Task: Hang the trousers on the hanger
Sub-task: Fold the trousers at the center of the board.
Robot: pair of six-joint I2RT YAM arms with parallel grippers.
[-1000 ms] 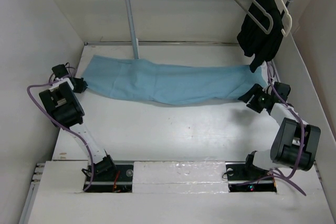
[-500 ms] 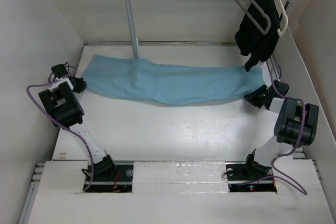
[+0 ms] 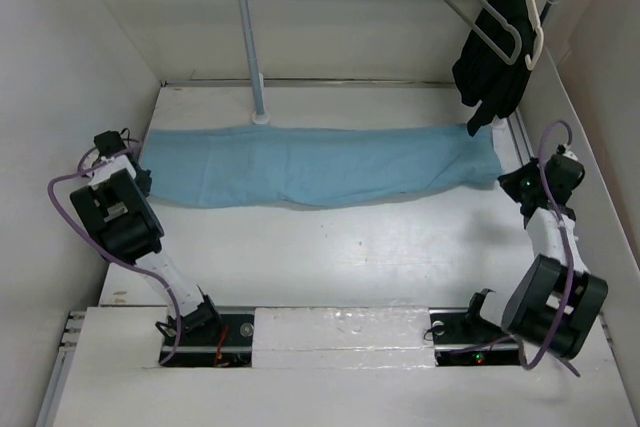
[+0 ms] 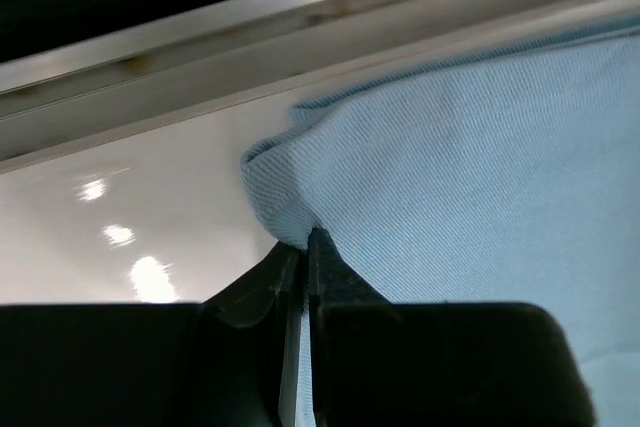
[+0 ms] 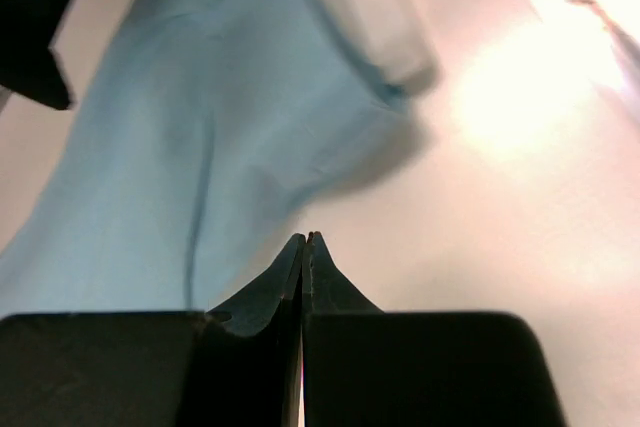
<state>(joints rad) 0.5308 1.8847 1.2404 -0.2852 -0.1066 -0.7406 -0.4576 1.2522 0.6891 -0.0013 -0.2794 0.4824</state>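
The light blue trousers [image 3: 320, 162] lie stretched lengthwise across the far half of the table. My left gripper [image 3: 133, 162] is at their left end, shut on a fold of the cloth [image 4: 460, 177], which shows pinched between the jaws at the left gripper [image 4: 305, 239]. My right gripper [image 3: 516, 185] sits just right of the trousers' right end. It is shut, and the right wrist view shows the right gripper [image 5: 305, 239] with no cloth between its tips; the trousers [image 5: 200, 127] lie beyond them. The thin grey hanger [image 3: 470, 12] hangs empty on the rail at top right.
A black garment [image 3: 495, 57] hangs on a cream-white hanger [image 3: 537, 32] right beside the grey one, reaching down to the trousers' right end. The rack's upright pole [image 3: 250, 37] stands behind the trousers. White walls close in the table on both sides.
The right gripper went from open to shut and swung out to the right and up. The left gripper pulled leftward, and the trousers now lie straighter and flatter.
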